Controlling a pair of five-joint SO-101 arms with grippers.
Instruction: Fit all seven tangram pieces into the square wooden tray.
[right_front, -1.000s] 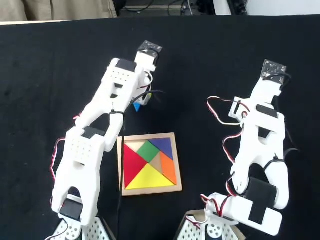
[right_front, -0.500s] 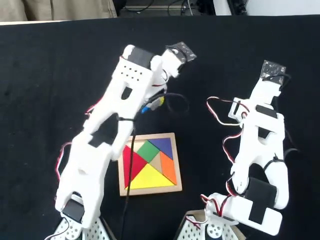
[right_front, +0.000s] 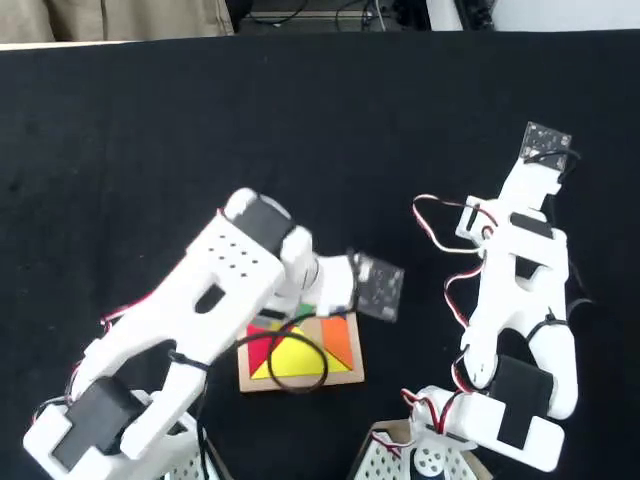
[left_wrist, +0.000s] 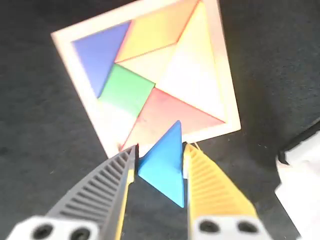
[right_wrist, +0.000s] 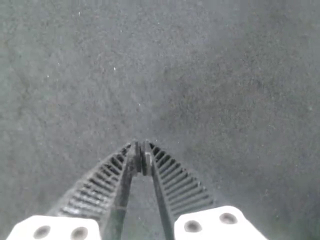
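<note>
Placement of the seventh piece was judged to be the step in hand. A blue triangle (left_wrist: 162, 167) was clamped in the left gripper (left_wrist: 160, 149). Its long edge was laid along the yellow finger (left_wrist: 207, 185) and its opposite corner pressed against the grey finger (left_wrist: 100, 190), so that one sharp tip was pointed forward at the square wooden tray (left_wrist: 227, 95).

The tray was seen directly beyond the fingertips, on the black cloth (left_wrist: 40, 125). The piece was held apart from it and not yet set down; how high could not be told. Six pieces were counted inside, among them a green square (left_wrist: 126, 90) and a red triangle (left_wrist: 170, 112).

One pale bare patch (left_wrist: 114, 127) was left in the corner nearest the fingers, bounded by the green square, the red triangle and the rim, and it was taken to be the vacancy. It lay just ahead of the grey finger's tip and a little aside of the held tip. A short advance and a turn of the piece were therefore judged necessary before lowering.

In the high view the left arm (right_front: 220, 290) was folded forward and low, with the tray's far part covered by it. The right gripper (right_wrist: 141, 152) was pinched closed on nothing over bare cloth, on the right arm (right_front: 520, 270) stretched up the table, well apart from the tray.
</note>
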